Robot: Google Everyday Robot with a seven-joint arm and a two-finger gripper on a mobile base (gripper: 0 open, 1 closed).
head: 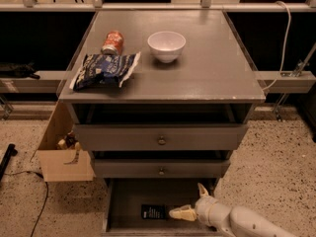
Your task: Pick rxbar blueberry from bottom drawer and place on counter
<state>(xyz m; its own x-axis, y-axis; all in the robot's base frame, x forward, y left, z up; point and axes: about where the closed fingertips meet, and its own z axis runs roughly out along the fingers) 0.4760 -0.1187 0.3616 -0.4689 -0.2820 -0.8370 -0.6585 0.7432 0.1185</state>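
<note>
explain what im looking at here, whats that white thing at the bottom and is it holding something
This is a single picture, from a camera looking down at a grey drawer cabinet from the front. The white thing at the lower right is a robot arm. Its end effector, a two-finger claw, is open and reaches into the pulled-out bottom drawer. It holds nothing. One finger points at a small dark bar, the rxbar blueberry, lying flat on the drawer floor. On the counter sit a white bowl, a red can on its side and a blue chip bag.
</note>
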